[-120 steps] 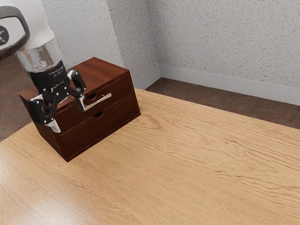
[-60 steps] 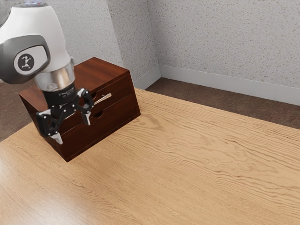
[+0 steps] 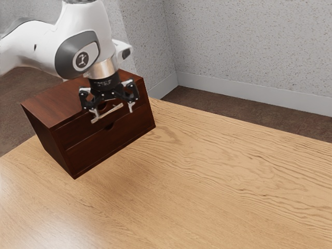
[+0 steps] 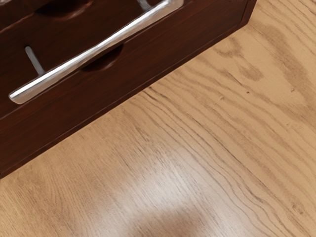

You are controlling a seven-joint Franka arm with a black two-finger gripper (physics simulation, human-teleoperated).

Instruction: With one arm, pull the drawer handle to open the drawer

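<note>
Pincer: we find it (image 3: pixel 113 111) at the upper drawer front, fingers spread wide, gripping nothing.
Drawer handle: a silver bar (image 3: pixel 108 112) (image 4: pixel 94 49) on the upper drawer (image 3: pixel 72 132), lying between the pincer's fingertips in the exterior view; we cannot tell whether they touch.
Drawer: its front sits level with the lower front; we record it as shut.
Cabinet: dark wood (image 3: pixel 57 101), standing on the table (image 3: pixel 218 176) toward the exterior view's left.

handle (image 3: pixel 109 112) partly hidden by hand (image 3: pixel 112 111), cabinet (image 4: pixel 163 54) cropped in wrist view
</note>
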